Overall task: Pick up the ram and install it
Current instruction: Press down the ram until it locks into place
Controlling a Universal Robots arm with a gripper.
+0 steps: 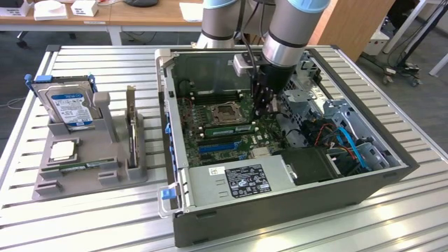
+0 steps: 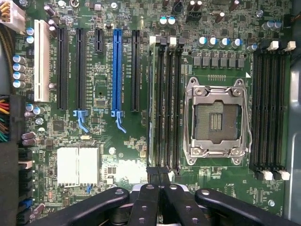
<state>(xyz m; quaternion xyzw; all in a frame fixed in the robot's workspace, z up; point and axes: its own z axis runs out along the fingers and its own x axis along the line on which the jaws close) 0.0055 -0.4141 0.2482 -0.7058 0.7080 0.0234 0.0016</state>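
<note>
Exterior view: a slatted metal table (image 1: 84,215) carries an open computer case (image 1: 280,210) at centre; wooden desks (image 1: 140,16) stand behind. The jaws (image 1: 263,113) reach down over the motherboard (image 1: 224,137).

Wrist view: the jaws (image 2: 159,175) are closed together, touching the ram (image 2: 151,101) seated in its slot left of the CPU socket (image 2: 217,121).

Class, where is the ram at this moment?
In the exterior view, the ram sits among the motherboard's memory slots inside the open computer case, beside the CPU socket, under the claw.

Arm vertical, pincer (image 2: 159,176) downward (fingertips (image 2: 154,173) pressed together)
</note>
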